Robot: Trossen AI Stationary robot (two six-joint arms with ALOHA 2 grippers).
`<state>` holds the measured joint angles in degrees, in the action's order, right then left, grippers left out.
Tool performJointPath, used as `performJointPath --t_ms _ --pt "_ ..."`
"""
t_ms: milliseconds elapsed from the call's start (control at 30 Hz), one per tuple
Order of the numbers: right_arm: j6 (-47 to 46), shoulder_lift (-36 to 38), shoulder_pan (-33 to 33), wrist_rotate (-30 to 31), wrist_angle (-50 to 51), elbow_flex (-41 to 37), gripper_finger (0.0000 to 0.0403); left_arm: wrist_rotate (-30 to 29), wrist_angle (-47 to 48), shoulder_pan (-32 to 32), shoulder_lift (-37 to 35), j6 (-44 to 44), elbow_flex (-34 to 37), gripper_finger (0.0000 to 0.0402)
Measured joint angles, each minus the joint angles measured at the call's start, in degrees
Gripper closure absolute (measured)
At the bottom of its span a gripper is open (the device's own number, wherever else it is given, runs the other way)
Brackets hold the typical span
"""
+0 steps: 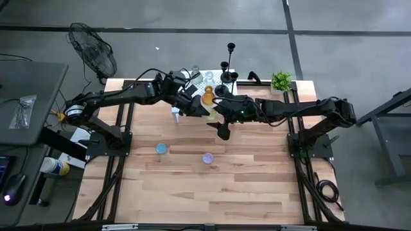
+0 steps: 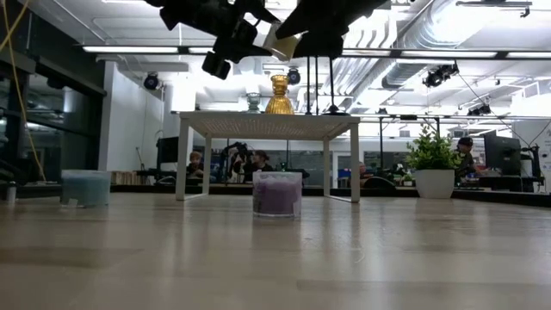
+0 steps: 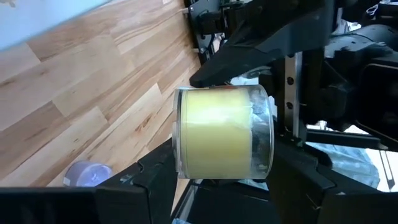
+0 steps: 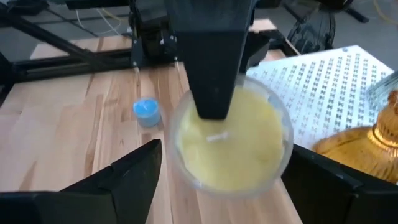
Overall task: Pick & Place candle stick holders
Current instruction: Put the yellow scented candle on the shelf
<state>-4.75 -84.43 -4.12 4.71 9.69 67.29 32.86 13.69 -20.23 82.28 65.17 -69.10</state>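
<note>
A clear glass holder filled with yellow wax (image 3: 222, 132) sat clamped between my left pincer's (image 1: 207, 113) fingers, held in the air. Below me, apart on the wood, stood a blue holder (image 1: 161, 149) and a purple holder (image 1: 207, 158). Beyond my pincer rose three black candlesticks (image 1: 226, 67).

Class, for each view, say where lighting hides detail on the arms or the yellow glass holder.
Low view: ceiling lights backlight the arms into silhouettes. Right wrist view: the yellow glass holder is brightly lit, a black part crossing it. High view: even light, faint shadows.
</note>
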Motion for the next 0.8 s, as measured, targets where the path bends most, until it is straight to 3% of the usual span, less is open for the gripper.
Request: performJointPath --t_ms 433,800 --pt "-4.42 4.55 0.08 -0.69 12.59 0.02 0.0100 -2.62 0.83 -0.30 -0.76 -3.21 0.02 0.0198" --pt "-7.09 7.77 2.35 -0.17 23.80 0.02 0.0100 -4.73 14.45 -10.45 -8.28 -11.70 0.24 0.0198"
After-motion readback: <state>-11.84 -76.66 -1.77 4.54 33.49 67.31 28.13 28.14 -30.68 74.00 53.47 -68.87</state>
